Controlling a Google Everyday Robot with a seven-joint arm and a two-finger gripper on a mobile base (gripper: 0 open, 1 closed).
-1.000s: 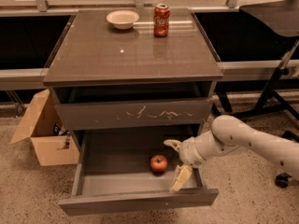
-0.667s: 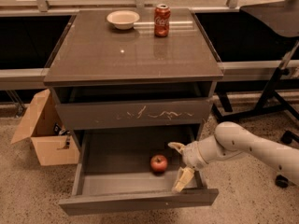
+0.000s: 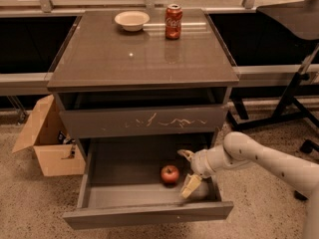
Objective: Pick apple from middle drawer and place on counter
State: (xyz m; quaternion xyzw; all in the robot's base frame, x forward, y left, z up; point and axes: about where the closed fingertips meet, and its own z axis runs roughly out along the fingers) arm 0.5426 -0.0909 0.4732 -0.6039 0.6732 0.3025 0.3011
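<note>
The apple (image 3: 170, 174) sits in the open middle drawer (image 3: 149, 214), and the gripper (image 3: 188, 170) is down inside just beside it with its jaws spread wide, likely so they can close around it and lift it to the bench (image 3: 139, 59).

Spread claw (image 3: 183, 174) beside apple (image 3: 170, 174) in middle drawer (image 3: 148, 214)

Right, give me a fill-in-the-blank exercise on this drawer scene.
1. The apple lies in the middle drawer; its colour is ____.
2. On the counter, the soda can stands to the bowl's ____ in the camera view.
3. The gripper, beside the apple inside that drawer, has its fingers ____.
Missing words: red, right, open.
</note>
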